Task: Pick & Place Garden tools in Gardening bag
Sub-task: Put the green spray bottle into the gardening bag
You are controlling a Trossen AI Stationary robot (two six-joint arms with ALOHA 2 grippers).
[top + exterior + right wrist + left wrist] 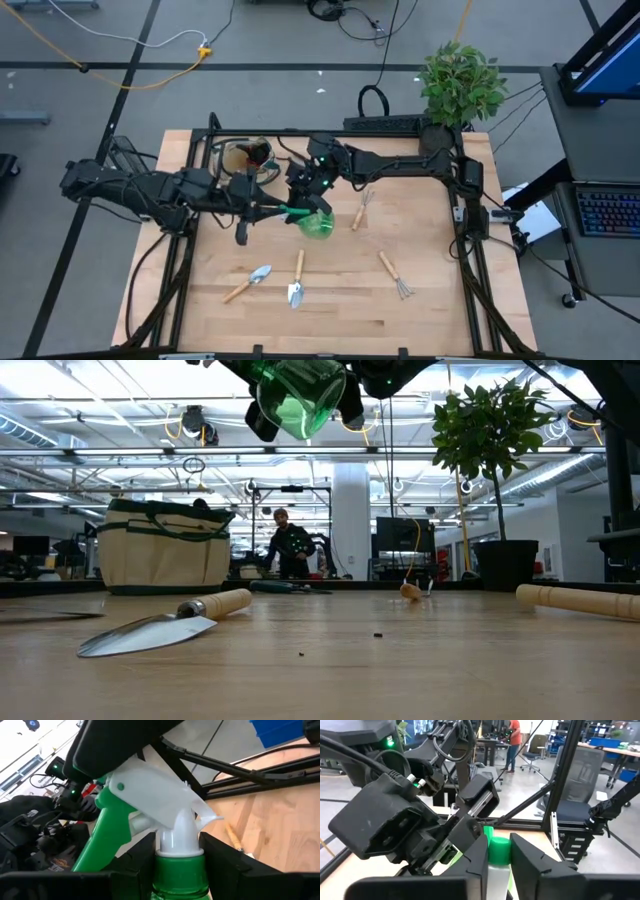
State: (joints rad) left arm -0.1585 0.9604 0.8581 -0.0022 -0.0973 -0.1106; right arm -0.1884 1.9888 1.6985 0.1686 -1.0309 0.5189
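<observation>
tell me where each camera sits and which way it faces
high: above the table, looking straight down; both arms meet at the green spray bottle.
low: at tabletop height, looking level across; the bottle hangs overhead, gardening bag behind.
left wrist: looks past the left pincer, opening at the bottle's trigger head.
right wrist: looks past the right pincer, gripping under the white trigger head.
shared: all four show the bottle.

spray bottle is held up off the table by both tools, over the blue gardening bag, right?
Not quite: the spray bottle is held up between the left tool and right tool, but it isn't over the gardening bag, which is tan. The low view shows the bag off to one side.
</observation>
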